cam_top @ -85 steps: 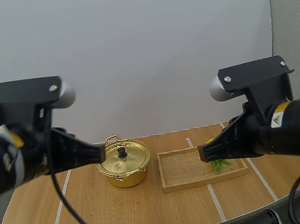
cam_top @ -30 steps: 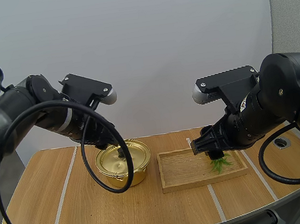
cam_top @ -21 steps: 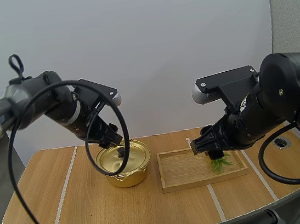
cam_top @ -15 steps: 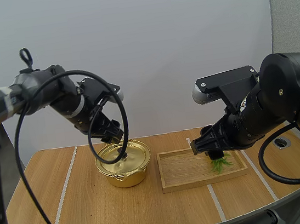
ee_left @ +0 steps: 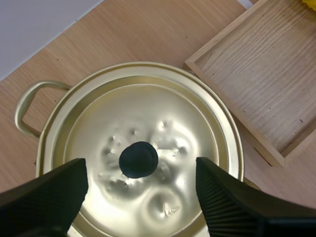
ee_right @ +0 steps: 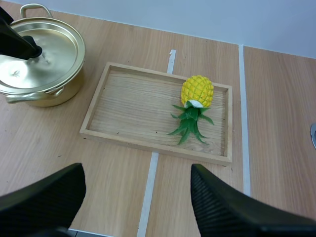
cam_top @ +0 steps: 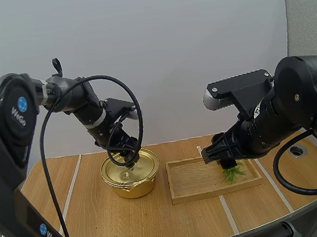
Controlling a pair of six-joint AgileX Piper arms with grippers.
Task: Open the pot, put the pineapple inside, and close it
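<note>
A gold pot (cam_top: 130, 175) stands on the wooden table, its lid (ee_left: 192, 118) on and the black knob (ee_left: 138, 159) at the centre. My left gripper (cam_top: 130, 157) hangs open just above the lid; its fingers (ee_left: 47, 195) stand wide apart on either side of the knob without touching it. A yellow pineapple (ee_right: 197, 90) with green leaves lies in the right half of the wooden tray (ee_right: 128, 106). My right gripper (cam_top: 217, 157) hovers open, well above the tray (cam_top: 193, 178), with nothing between its fingers (ee_right: 232, 205). The pot (ee_right: 42, 54) sits left of the tray.
White tape lines (ee_right: 148, 197) run across the table. A round metal-rimmed hole (cam_top: 296, 150) lies near the table's right edge. Bare table lies in front of the pot and the tray.
My left arm has swung in and down over the pot, bringing its open gripper around the lid's knob. The right arm has held still for the last second.
</note>
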